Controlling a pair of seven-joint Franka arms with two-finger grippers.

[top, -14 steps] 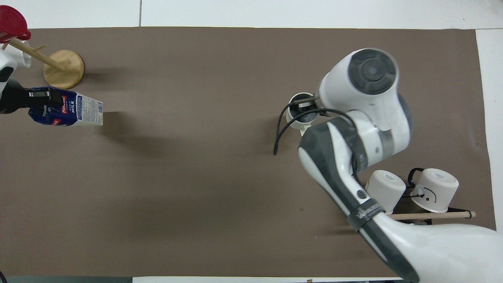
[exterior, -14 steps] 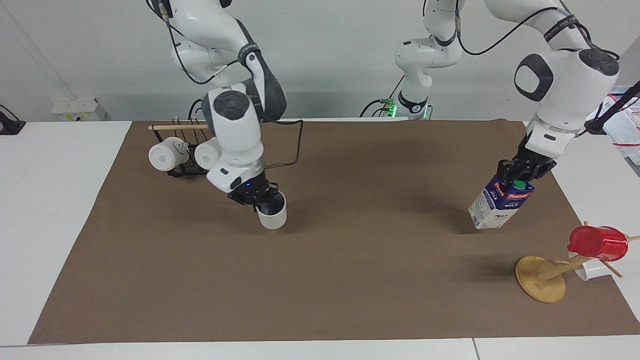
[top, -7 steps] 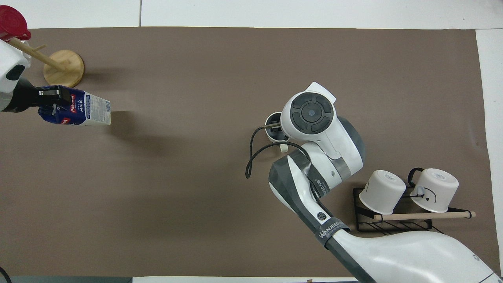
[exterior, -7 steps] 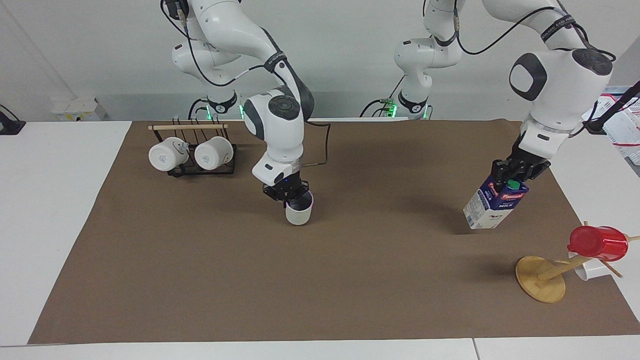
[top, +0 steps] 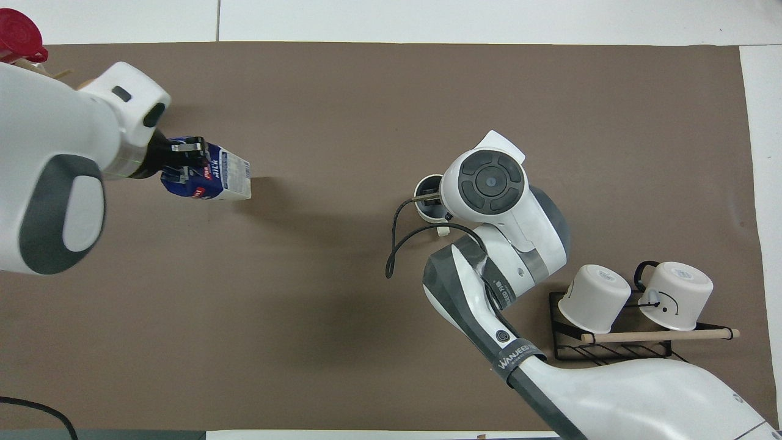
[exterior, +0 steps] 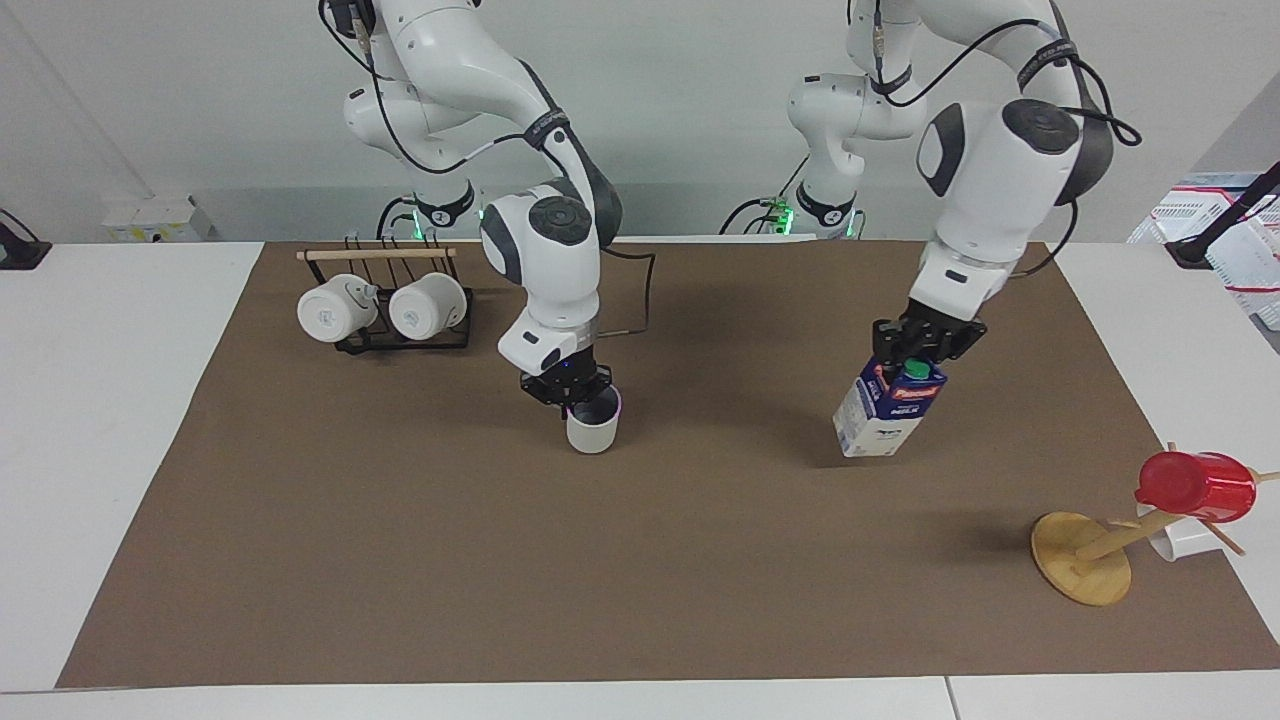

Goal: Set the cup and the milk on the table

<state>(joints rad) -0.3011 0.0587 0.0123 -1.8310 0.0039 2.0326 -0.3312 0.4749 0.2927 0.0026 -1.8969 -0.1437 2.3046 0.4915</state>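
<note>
Facing view: the right tool (exterior: 569,390) grips the rim of the small off-white cylindrical cup (exterior: 592,426), which sits upright on the brown paper-like mat of the white desk (exterior: 640,560). The left tool (exterior: 917,345) clamps the top of the tilted blue-topped rectangular milk carton (exterior: 888,408), its lower edge above the mat.

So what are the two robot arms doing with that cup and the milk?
Each arm is holding one thing. The right gripper grips the cup by its rim, low over the middle of the brown mat on the table; whether it touches down is hard to tell. The left gripper holds the milk by its top, tilted. Two more mugs sit on a rack nearer the robots.
</note>
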